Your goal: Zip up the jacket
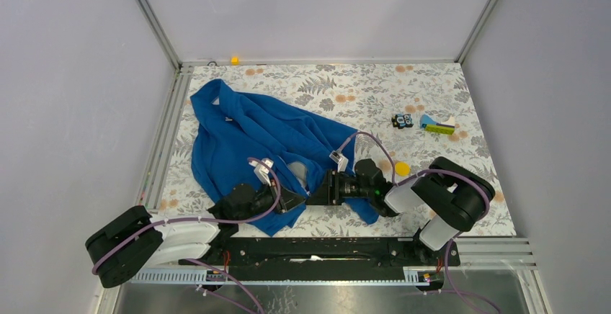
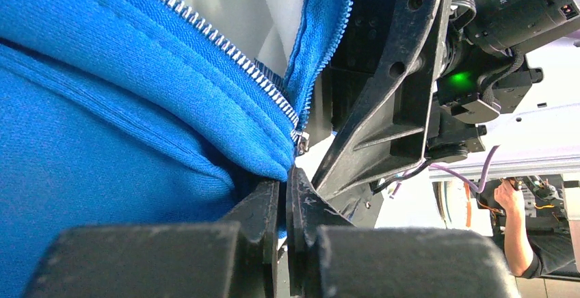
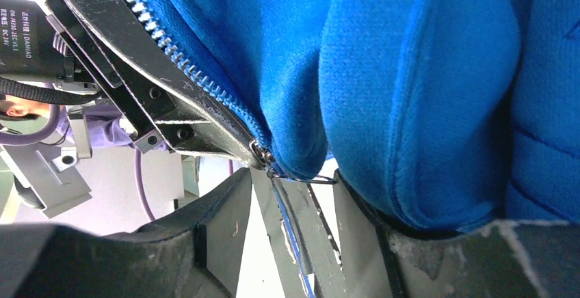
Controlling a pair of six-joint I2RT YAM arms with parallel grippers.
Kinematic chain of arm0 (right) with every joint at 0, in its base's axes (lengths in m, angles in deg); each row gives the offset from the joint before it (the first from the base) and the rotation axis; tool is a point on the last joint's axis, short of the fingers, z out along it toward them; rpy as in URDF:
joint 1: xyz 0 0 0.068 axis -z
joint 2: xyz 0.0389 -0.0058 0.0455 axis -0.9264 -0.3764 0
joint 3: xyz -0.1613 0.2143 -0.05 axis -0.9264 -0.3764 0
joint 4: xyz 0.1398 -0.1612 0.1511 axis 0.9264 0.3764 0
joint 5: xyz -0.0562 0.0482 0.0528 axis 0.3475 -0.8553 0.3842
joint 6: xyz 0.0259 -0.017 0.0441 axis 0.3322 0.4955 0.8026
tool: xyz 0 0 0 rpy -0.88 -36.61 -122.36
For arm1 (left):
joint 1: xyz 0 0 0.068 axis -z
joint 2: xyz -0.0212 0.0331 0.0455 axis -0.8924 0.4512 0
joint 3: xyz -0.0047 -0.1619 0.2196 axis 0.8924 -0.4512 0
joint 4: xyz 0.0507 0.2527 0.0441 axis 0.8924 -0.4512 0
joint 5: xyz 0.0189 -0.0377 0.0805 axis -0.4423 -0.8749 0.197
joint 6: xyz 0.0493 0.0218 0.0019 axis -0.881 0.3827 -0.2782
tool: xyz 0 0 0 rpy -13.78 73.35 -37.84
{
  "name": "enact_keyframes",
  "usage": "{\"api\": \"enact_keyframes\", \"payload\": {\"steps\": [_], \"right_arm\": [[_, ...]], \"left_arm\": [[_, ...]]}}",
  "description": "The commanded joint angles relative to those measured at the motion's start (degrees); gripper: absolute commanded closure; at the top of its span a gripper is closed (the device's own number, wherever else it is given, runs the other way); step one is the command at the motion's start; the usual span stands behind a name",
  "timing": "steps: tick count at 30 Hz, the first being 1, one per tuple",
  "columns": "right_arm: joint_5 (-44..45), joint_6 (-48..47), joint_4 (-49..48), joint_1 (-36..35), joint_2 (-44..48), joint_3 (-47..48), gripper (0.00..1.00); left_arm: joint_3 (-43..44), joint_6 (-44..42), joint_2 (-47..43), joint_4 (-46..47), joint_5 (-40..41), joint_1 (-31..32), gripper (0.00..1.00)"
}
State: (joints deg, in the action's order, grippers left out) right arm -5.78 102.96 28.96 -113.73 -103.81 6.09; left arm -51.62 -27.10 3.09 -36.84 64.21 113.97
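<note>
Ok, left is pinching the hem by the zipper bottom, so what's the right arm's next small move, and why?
Probably close the right gripper on the zipper pull. Its jaws stand apart with the pull hanging between them, the left gripper is shut on the jacket hem just below, and the zipper is open above.

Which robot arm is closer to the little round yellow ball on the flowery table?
Right. The right arm lies just beside the little round yellow ball. The left arm is much farther off, reaching in from the other side of the royal-blue fabric jacket.
</note>
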Motion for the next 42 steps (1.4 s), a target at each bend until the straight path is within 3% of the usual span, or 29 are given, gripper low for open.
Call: {"api": "enact_keyframes", "payload": {"steps": [1, 18, 34, 38, 42], "right_arm": [[1.0, 1.9, -6.0, -0.6, -0.4, -0.9, 0.48], [2.5, 2.0, -3.0, -0.6, 2.5, -1.5, 0.62], [1.7, 4.4, -3.0, -0.6, 3.4, -2.5, 0.88], [0.2, 6.7, 0.1, -0.6, 5.0, -1.7, 0.99], [-0.1, 9.1, 5.2, -0.6, 8.7, -0.2, 1.00]], "left_arm": [[-0.3, 0.5, 0.7, 5.3, -3.0, 0.5, 1.00], [-0.3, 0.6, 1.2, 5.7, -3.0, 0.5, 1.00], [-0.6, 0.5, 1.9, 6.8, -3.1, 0.5, 1.00], [-0.8, 0.4, 1.9, 6.8, -3.0, 0.5, 1.00], [-0.9, 0.3, 2.0, 6.9, -2.9, 0.5, 1.00]]}}
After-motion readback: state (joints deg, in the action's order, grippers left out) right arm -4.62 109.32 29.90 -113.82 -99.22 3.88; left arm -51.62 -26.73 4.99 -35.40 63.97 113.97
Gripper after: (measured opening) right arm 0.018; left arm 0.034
